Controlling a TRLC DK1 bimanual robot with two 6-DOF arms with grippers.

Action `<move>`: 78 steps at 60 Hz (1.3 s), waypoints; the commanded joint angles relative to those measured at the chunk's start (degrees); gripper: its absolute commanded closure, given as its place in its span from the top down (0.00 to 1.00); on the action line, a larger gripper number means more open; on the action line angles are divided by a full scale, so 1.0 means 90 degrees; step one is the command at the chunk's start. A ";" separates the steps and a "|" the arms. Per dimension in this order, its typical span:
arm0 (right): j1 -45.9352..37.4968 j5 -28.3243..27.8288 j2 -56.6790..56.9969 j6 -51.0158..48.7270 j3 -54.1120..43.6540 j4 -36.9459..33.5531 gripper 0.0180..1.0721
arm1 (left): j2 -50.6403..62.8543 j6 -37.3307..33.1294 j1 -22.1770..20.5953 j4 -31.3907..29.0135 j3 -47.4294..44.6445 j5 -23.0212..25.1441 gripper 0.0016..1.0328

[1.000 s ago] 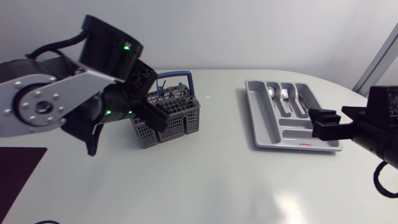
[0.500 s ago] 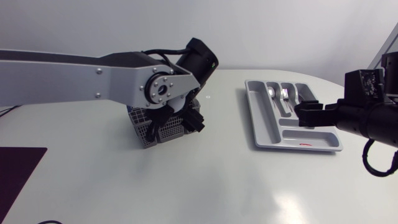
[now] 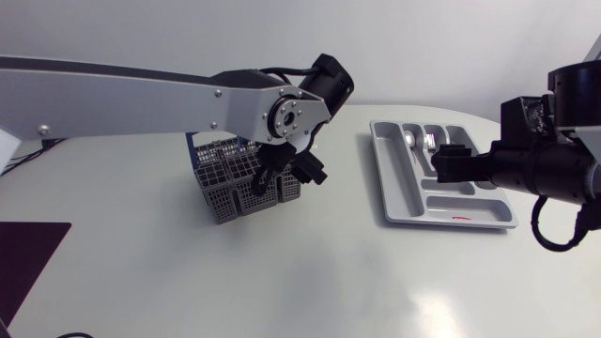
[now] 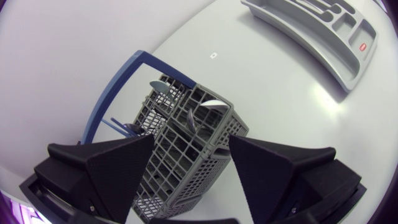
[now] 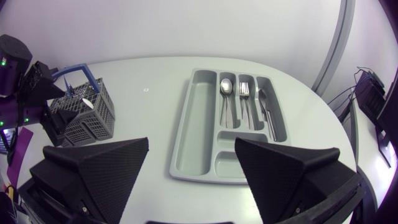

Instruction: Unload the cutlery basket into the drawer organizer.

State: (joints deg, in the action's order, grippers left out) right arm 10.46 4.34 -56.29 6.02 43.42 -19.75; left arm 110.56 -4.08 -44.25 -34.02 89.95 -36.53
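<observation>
right tool (image 5: 192, 142): matte black wedge fingers spread wide with nothing between them; it hangs over the near end of the organizer, by the right edge of the white surface (image 3: 310, 272).
left tool (image 4: 191, 140): fingers wide apart, gripping nothing; it sits over the basket with one finger on each side, and whether they touch it cannot be told.
basket: grey plastic mesh cutlery basket with a blue hoop handle (image 3: 221, 192), upright, left of the surface's middle, toward the far edge.
in the basket: a steel spoon (image 4: 213, 105) and blue-handled pieces (image 4: 124, 127) standing in its cells.
organizer: pale grey moulded plastic drawer organizer tray (image 5: 194, 118), flat near the far right edge, well apart from the basket.
in the organizer: a second steel spoon (image 5: 226, 93), a steel fork (image 5: 244, 93) and a third steel piece (image 5: 266, 112), each in its own narrow slot.
</observation>
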 commanded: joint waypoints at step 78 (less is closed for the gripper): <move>-0.0010 0.0026 -0.0005 -0.0151 -0.0147 -0.0003 0.95 | 0.0938 0.0189 0.0151 0.0909 0.0337 -0.0677 0.25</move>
State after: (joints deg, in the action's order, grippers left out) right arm 10.48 4.34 -56.90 5.26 43.42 -19.70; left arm 117.40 -4.03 -42.13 -26.52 92.68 -41.17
